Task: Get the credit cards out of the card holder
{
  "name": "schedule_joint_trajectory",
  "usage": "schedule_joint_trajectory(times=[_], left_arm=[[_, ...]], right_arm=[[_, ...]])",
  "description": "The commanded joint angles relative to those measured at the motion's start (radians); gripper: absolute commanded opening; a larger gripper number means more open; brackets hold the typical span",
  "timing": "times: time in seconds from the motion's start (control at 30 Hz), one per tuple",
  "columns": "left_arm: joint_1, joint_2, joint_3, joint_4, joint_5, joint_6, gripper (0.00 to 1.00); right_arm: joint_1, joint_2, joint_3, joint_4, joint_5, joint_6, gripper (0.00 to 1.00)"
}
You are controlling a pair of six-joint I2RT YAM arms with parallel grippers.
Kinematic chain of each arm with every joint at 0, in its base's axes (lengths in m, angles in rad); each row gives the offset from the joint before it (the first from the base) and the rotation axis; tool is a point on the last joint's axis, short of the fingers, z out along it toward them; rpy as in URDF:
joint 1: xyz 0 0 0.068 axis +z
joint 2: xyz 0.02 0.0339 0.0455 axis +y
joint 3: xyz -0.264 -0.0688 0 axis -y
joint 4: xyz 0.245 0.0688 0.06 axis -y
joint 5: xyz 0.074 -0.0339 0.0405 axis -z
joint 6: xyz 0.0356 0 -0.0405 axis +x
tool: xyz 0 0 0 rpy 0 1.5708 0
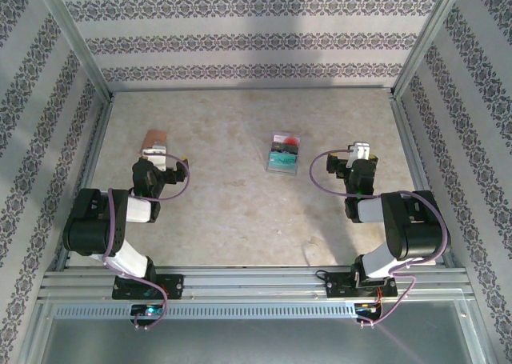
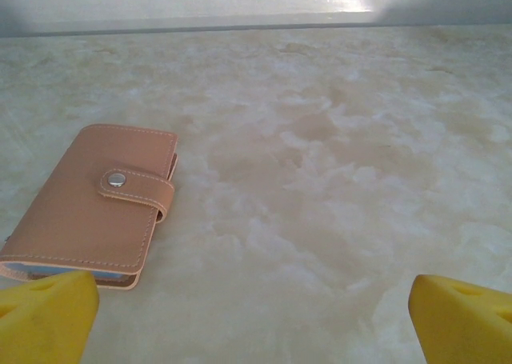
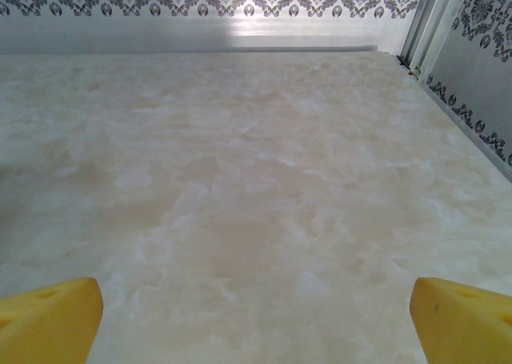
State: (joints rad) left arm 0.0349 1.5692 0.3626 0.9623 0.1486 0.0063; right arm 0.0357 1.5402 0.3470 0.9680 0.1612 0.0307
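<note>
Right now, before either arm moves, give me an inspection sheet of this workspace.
Surface: pale marbled table, flat.
Job's things: brown wallet lying closed, tab snapped, at the left; stack of coloured cards lying mid-table, apart from it.
Clutter: nothing seen.
Grippers: left gripper open, empty, near the wallet; right gripper open, empty, over the table.
Cables: purple cable looped at each wrist.
Surroundings: patterned walls, metal frame rails.

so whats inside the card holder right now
The card holder lies shut, tab across its cover. Only a pale blue inner edge shows at its near end; any contents are covered by the leather.
</note>
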Motion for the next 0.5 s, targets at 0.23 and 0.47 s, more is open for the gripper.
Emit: schedule_joint_trajectory(times=[0.23,0.47], left_arm=[[0.010,-0.227,-0.010,-0.149,-0.058,-0.035,0.99],[0.011,-0.337,0.166,-0.507,-0.136,-0.113,0.99]], right_arm=[[0.004,-0.081,0.003,-0.027,0.017,0.016,0.98],[0.009,-0.291,0.032,-0.288,0.088,0.045,0.98]])
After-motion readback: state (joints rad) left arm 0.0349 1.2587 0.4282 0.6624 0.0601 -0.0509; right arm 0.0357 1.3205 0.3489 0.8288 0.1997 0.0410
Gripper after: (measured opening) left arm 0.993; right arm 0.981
